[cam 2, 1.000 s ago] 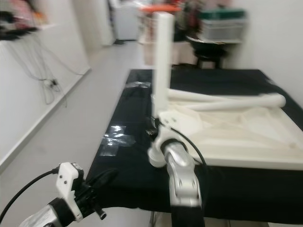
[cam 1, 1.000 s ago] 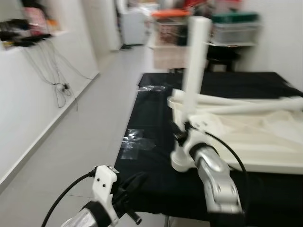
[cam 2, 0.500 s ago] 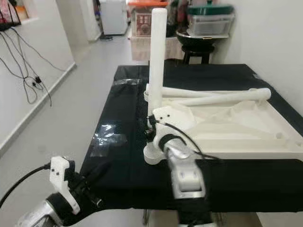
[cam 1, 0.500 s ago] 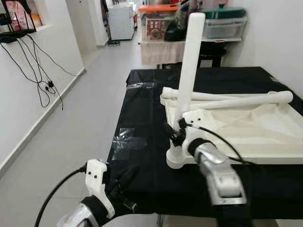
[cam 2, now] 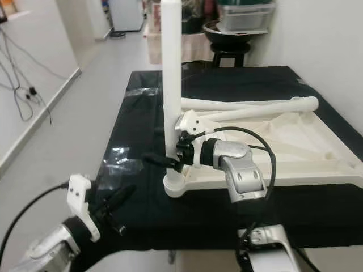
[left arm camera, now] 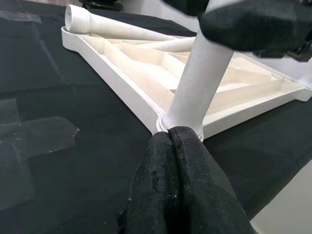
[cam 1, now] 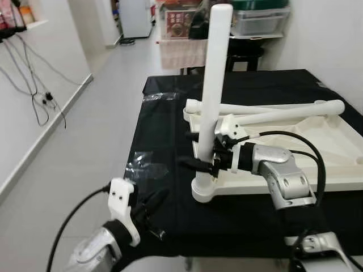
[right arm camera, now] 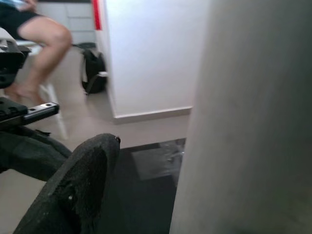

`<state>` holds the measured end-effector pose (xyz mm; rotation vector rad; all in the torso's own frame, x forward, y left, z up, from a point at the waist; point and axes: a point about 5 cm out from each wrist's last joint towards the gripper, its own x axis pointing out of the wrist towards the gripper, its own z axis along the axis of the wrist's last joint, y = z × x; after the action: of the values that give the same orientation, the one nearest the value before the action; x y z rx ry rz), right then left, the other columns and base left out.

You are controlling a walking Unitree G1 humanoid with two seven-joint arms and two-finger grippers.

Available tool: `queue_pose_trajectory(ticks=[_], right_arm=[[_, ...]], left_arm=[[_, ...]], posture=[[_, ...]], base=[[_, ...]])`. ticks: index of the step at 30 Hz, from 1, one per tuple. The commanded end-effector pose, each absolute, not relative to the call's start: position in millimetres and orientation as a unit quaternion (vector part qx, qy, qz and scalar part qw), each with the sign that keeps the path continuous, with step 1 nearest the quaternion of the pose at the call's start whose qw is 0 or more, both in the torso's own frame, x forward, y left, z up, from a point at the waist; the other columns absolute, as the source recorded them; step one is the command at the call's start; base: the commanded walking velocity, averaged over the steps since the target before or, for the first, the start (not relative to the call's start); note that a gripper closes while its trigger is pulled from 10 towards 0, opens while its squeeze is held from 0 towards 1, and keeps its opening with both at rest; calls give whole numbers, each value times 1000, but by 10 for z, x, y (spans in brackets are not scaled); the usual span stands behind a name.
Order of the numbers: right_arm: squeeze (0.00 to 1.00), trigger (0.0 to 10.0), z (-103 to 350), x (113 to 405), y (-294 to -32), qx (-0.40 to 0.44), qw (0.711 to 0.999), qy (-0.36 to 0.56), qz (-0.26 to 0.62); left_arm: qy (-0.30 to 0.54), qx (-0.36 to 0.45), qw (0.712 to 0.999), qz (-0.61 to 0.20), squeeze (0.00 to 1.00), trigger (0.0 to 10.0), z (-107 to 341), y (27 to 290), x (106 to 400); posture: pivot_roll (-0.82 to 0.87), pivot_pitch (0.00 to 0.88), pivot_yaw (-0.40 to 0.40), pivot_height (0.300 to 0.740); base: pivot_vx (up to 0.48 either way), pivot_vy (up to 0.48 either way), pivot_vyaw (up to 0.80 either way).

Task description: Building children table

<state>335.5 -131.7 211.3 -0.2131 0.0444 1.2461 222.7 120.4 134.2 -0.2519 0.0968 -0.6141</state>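
Bench (cam 1: pixel 170 130): long, draped in black cloth, running away from me; clear tape patches (cam 1: pixel 146 164) on the cloth at its left edge.

Tabletop (cam 1: pixel 334 153): white plastic, lying upside down on the bench, ribbed underside up, taking up the right half.

Upright leg (cam 1: pixel 213 85): white tube, long axis vertical, seated in the near-left corner socket (cam 1: pixel 205 190) of the tabletop.

Loose legs (cam 1: pixel 272 113): white tubes lying flat across the far part of the tabletop, long axes running left to right.

Right tool (cam 1: pixel 199 161): reaches in from the right and meets the upright leg low on its shaft, just above the socket. I see one black finger (right arm camera: pixel 73 195) beside the tube; I cannot tell how tightly I have hold of it.

Left tool (left arm camera: pixel 178 161): fingers pressed together, empty, low at the near-left bench edge, pointing at the base of the leg.

Governing relation: the leg stands straight up directly at my right tool, which is the nearer; I judge any seating or twisting must follow that vertical axis.
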Motion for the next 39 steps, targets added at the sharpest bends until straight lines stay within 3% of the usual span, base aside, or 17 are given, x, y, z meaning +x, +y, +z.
queue_pose_trajectory(ticks=[1,4,5,19,20,21,24,25,28,29,31,32,33,34,35,37,39], right_arm=[[0,10000,2056,3331,-1198,-98,780,32,617],[0,10000,2052,3345,-1216,-92,777,39,622],[0,0,2047,3397,-1281,-68,778,49,622],[0,0,1989,3400,-1448,-39,780,40,624],[0,0,1678,3252,-1131,14,884,55,465],[0,0,1401,2836,-933,30,964,93,245],[0,0,1370,2682,-812,9,968,93,235],[0,0,1365,2667,-736,8,959,87,268],[0,0,1389,2736,-769,10,962,80,259],[0,0,1499,2950,-885,20,970,62,233],[0,0,1534,3005,-907,17,971,56,231],[0,6196,1554,3035,-920,11,972,53,229],[0,10000,1561,3048,-914,12,969,52,242],[0,10000,1568,3058,-904,9,963,49,264],[1000,10000,1586,3029,-884,9,962,49,268],[1000,10000,1606,3002,-843,15,952,48,301],[1000,10000,1641,2932,-762,31,923,45,380]], left_arm=[[57,-114,947,-293,0,10000,1289,1246,2216],[56,-113,949,-290,0,10000,1285,1248,2214],[52,-110,950,-287,0,10000,1277,1222,2229],[53,-116,944,-304,0,10000,1270,1166,2243],[51,-110,944,-307,0,10000,1285,1156,2241],[49,-102,943,-314,0,10000,1297,1150,2248],[50,-99,942,-317,0,10000,1297,1153,2255],[51,-98,941,-320,0,10000,1286,1145,2262],[53,-98,940,-324,0,10000,1275,1138,2268],[54,-100,939,-326,0,10000,1263,1140,2284],[54,-100,939,-326,0,10000,1262,1139,2289],[52,-101,940,-322,0,10000,1264,1141,2293],[49,-103,941,-318,0,10000,1264,1140,2297],[48,-106,942,-315,0,10000,1264,1132,2305],[47,-107,942,-314,0,10000,1264,1127,2311],[48,-109,942,-315,0,10000,1261,1111,2325],[50,-113,939,-320,0,10000,1252,1074,2347]], posture=[[-2,0,29,740],[-2,0,29,740],[11,0,13,740],[0,0,17,740],[-24,31,11,740],[-59,33,47,740],[-59,33,47,740],[-54,14,38,740],[-38,11,27,740],[-36,0,21,740],[-36,0,21,740],[-36,0,21,740],[-39,0,19,740],[-40,0,14,740],[-40,0,14,740],[-38,0,12,740],[-38,0,8,740]], base=[[0,0,0],[0,0,0],[0,0,0],[0,0,0],[0,0,0],[0,0,0],[0,0,0],[0,0,0],[0,0,0],[0,0,0],[0,0,0],[0,0,0],[0,0,0],[0,0,0],[0,0,0],[0,0,0],[0,0,0]])
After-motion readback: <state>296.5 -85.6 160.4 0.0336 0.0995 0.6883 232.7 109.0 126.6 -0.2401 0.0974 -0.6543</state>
